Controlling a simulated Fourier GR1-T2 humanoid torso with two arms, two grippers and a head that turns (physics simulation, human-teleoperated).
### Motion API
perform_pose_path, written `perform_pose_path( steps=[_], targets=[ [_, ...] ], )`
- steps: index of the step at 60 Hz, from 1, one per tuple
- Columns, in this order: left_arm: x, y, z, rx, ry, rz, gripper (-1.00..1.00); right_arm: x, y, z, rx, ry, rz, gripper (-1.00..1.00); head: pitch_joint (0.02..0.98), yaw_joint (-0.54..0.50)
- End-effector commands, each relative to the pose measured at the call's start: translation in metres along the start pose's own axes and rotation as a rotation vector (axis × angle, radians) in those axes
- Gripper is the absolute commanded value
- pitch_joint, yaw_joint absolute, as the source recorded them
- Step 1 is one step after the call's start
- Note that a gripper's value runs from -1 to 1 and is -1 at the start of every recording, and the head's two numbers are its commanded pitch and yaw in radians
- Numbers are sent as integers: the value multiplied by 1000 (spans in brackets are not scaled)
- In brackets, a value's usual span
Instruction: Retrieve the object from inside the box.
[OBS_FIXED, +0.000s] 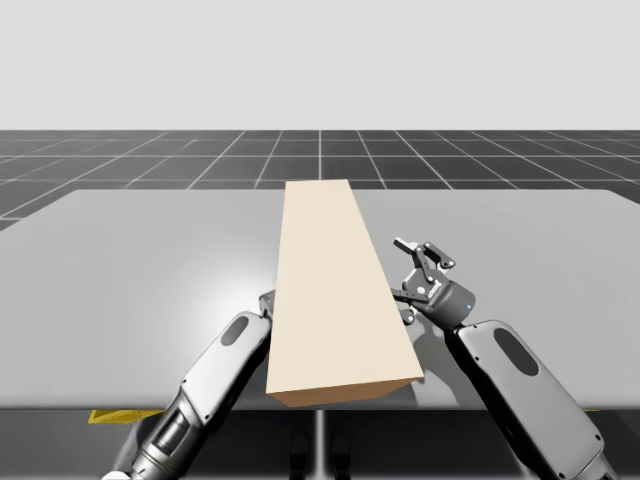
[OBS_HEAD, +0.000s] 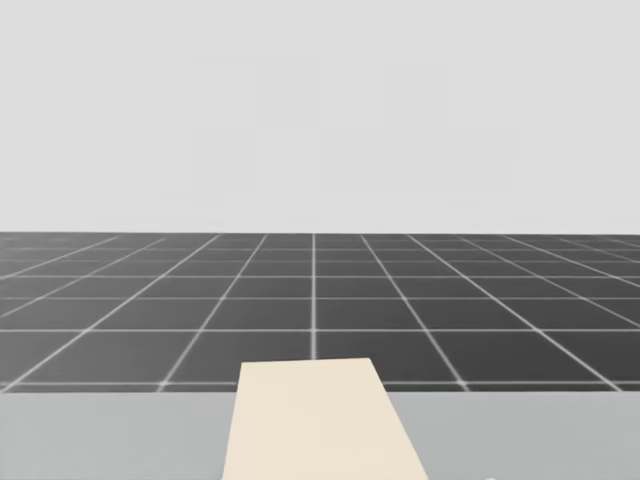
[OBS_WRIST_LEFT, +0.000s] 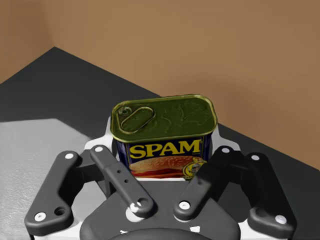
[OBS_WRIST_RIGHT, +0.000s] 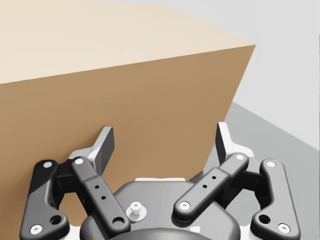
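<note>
Left fingers (OBS_WRIST_LEFT: 102, 137) clenched on can (OBS_WRIST_LEFT: 165, 132) inside box (OBS_FIXED: 335, 290); right fingers (OBS_WRIST_RIGHT: 104, 147) released beside box; advised: draw can straight out, clear of box walls.

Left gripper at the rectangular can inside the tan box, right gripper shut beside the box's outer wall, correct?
No: the right wrist view shows the right gripper open beside the outer wall of the tan box. The rest holds.

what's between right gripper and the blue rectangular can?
The wall of the tan box, just ahead of my right gripper in right wrist view; blue rectangular can sits inside, per left wrist view.
</note>
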Motion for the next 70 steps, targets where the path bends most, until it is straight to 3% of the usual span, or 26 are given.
perform_pose_path(
  steps=[1,10,16,20,24,37,46,53,62,70],
  targets=[
    [-1,23,45,24,-7,-11,1000,1,48,-21,134,-60,-83,-1000,156,-8],
    [-2,39,96,128,-7,-26,1000,0,45,-22,111,-50,-91,-1000,154,-9],
    [4,46,125,187,-31,-10,1000,0,43,-23,100,-38,-100,-1000,151,-7],
    [11,49,141,222,-49,-14,1000,0,41,-23,89,-31,-118,-1000,150,-7],
    [24,53,155,254,-60,-37,1000,0,38,-23,78,-19,-137,-1000,146,-8],
    [85,80,183,328,-112,-111,1000,0,35,-21,64,-9,-146,-1000,136,-16],
    [130,108,192,375,-176,-107,1000,1,33,-21,60,-9,-151,-1000,133,-21],
    [164,122,190,401,-206,-126,1000,0,31,-20,49,13,-153,-1000,131,-21],
    [201,132,174,407,-213,-153,1000,3,28,-18,29,33,-185,-1000,131,-25],
    [233,134,166,417,-249,-176,1000,4,26,-18,13,34,-196,-1000,135,-29]
  ],
)
